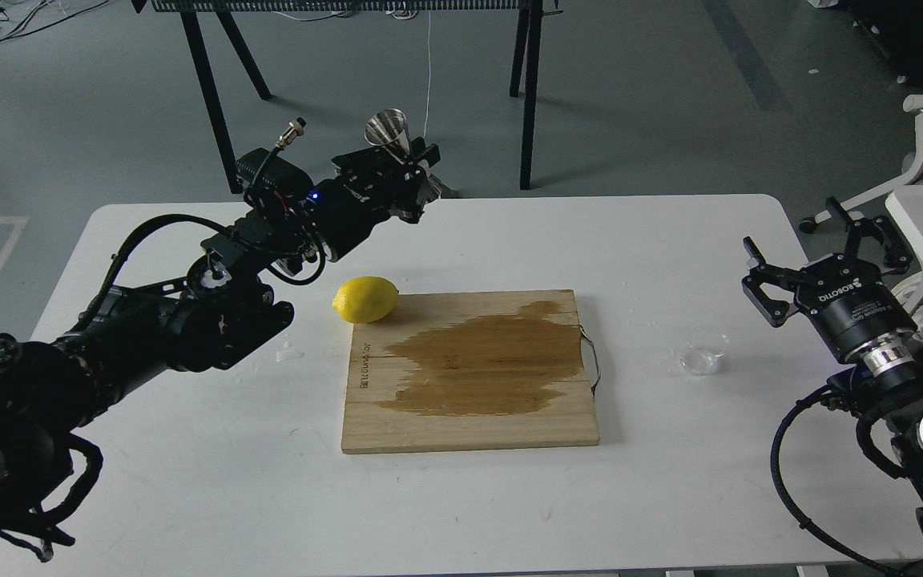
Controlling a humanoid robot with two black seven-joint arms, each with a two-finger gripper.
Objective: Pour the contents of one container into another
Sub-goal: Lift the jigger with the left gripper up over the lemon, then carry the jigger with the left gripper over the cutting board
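My left gripper (pixel 412 170) is shut on the shiny steel jigger (pixel 389 131) and holds it high in the air, above the table's far edge and behind the lemon (pixel 365 299). The jigger stands roughly upright, its upper cone showing above the fingers. The small transparent cup (pixel 704 351) rests on the white table (pixel 189 481) to the right of the wooden board (pixel 469 373). My right gripper (pixel 822 244) hovers open just right of the cup, apart from it.
A wide wet stain darkens the board's middle. A small puddle (pixel 288 352) lies on the table left of the board. Black table legs (pixel 530 96) stand on the floor behind. A white chair (pixel 922 144) and side surface sit at the far right.
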